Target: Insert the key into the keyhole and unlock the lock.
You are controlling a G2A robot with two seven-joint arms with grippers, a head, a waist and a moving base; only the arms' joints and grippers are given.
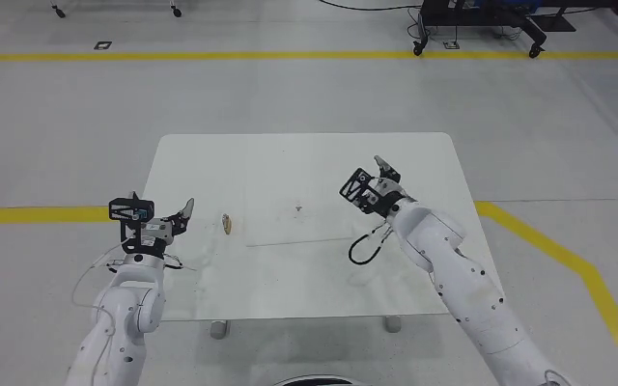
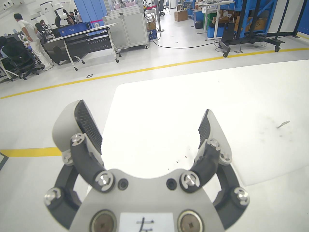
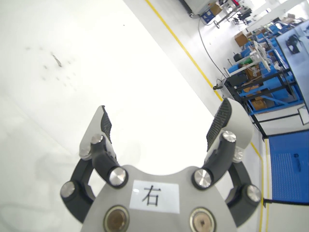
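At the near left edge of the table (image 1: 290,280), the left gripper (image 1: 166,206) is held raised, partly over the floor and partly over the tabletop. In its wrist view the left gripper (image 2: 144,107) is seen with its jaws spread wide and nothing between the ribbed pads (image 2: 88,124). Just beside it, towards the middle of the table, a small brass-coloured lock (image 1: 227,224) is laid flat on the white surface; its detail is too small to be made out. A little farther in, near the table's centre and well apart from the lock, the key (image 1: 298,206) is laid flat among faint dark smudges. It is seen as a thin silvery sliver in the left wrist view (image 2: 283,124) and as a small dark sliver in the right wrist view (image 3: 56,60). It is touched by neither gripper. Over the right half of the table the right gripper (image 1: 379,174) is held above the surface, to the right of the key and apart from it. Its jaws are likewise released, and nothing is gripped between the right gripper's (image 3: 164,103) pads (image 3: 217,121). Beyond the table's far edge a yellow line (image 1: 290,55) is run across the pale floor, and a black wheeled stand (image 1: 483,24) is parked behind it at the far right.
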